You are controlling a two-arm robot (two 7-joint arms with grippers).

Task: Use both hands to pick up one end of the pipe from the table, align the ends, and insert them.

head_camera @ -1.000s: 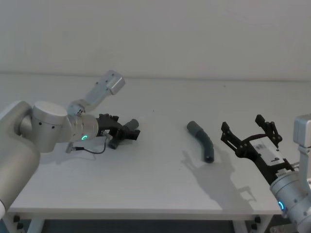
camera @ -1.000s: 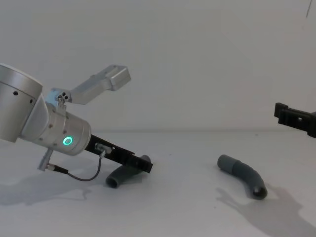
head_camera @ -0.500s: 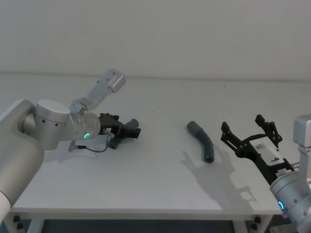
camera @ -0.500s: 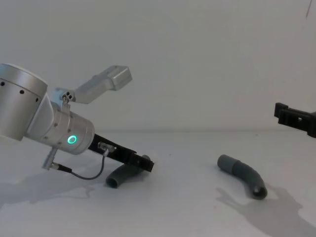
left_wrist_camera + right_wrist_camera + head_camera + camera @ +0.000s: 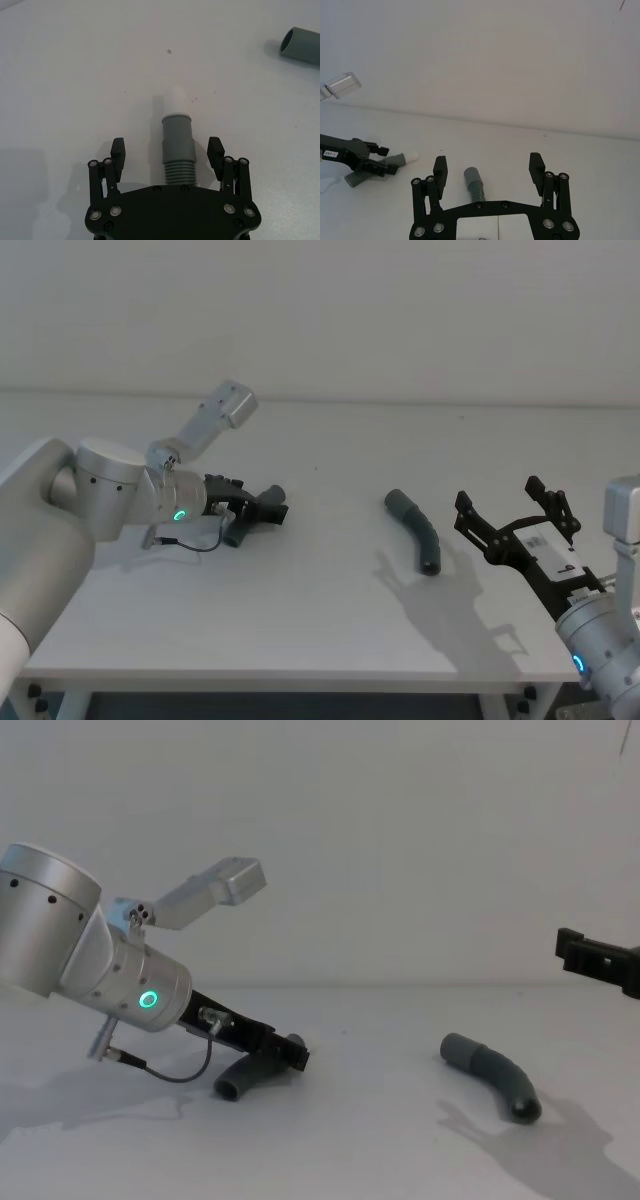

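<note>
The white surface [image 5: 300,610] is wide and mostly bare. Its front edge runs along the bottom of the head view, and its back edge meets a plain wall [image 5: 400,310]. On the left side lies the short pipe piece [image 5: 237,533]. It is well away from the front edge, with lots of room around it. The left gripper [image 5: 270,508] is down low over this piece, reaching in from the left, and a green ring [image 5: 149,999] glows on its arm. In the left wrist view its fingers [image 5: 118,152] are open, one on each side of the grey cuff [image 5: 176,131], with a small gap on both sides, so they are not pinching it. A small white tip [image 5: 175,100] sticks out past the cuff. The long pipe piece [image 5: 418,532] lies right of the middle, bent like a banana, with its lighter end pointing toward the back. A wide bare stretch of surface sits between the two pieces, so nothing is in the way there. The right gripper [image 5: 498,492] hangs near the right side, close to the long piece but not touching it. Its fingers [image 5: 440,170] are spread wide open and hold nothing. In the right wrist view, the long piece's lighter end shows between them and farther off. A white label [image 5: 553,548] sits on the right gripper, but the dark marks on it are too small to read.
</note>
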